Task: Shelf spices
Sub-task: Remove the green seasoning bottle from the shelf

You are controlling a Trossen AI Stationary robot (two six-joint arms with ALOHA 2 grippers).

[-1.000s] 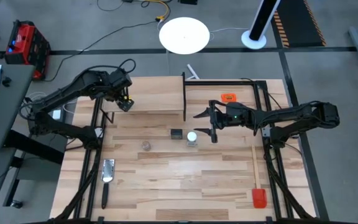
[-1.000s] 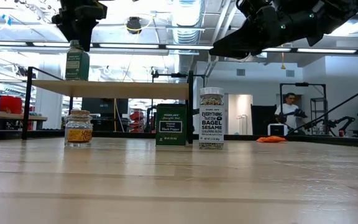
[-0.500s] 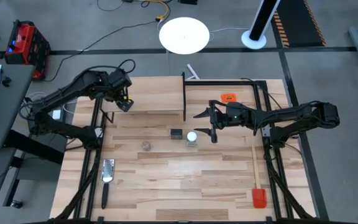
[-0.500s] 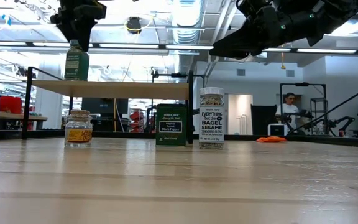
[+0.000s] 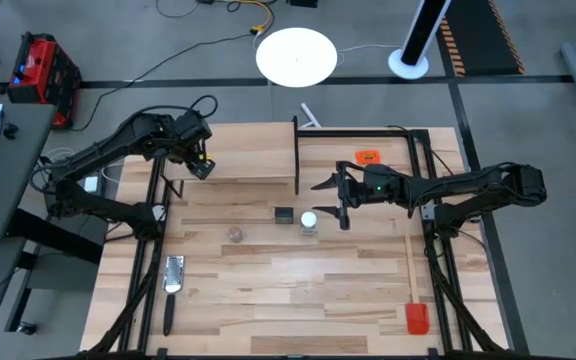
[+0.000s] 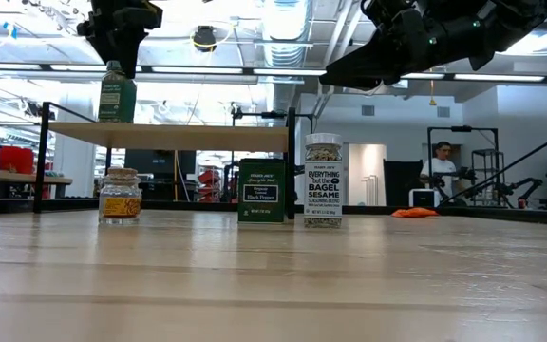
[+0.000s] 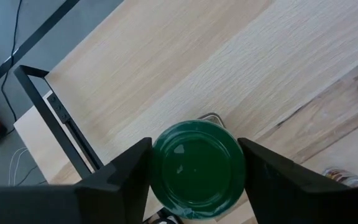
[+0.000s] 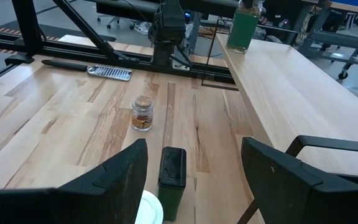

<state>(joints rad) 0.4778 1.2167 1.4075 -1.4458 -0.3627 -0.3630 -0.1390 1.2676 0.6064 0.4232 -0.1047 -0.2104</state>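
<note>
The green-lidded jar (image 6: 117, 95) stands upright on the left end of the light-wood shelf (image 5: 248, 165), with my left gripper (image 5: 200, 166) over it, shut on its lid. On the table in front of the shelf stand the brownish jar (image 5: 236, 234), the black tin (image 5: 284, 215) and the clear jar with a white lid (image 5: 309, 222). My right gripper (image 5: 330, 200) hangs open in the air just right of the white-lidded jar, well above it in the low view (image 6: 349, 68). It touches nothing. My left gripper holds the green-lidded jar by its round green lid (image 7: 197, 168), pinched between the two fingers (image 7: 129, 174) on opposite sides. The fingers come from above, pointing down. The jar stands upright with its base on the shelf plank (image 7: 166, 74).
A flat orange tag (image 5: 368, 157) lies on the table right of the shelf. A red-headed spatula (image 5: 414, 290) lies along the right edge, and a metal utensil with a dark handle (image 5: 172, 280) lies near the left edge. The shelf's black frame (image 5: 296, 155) stands upright mid-table.
</note>
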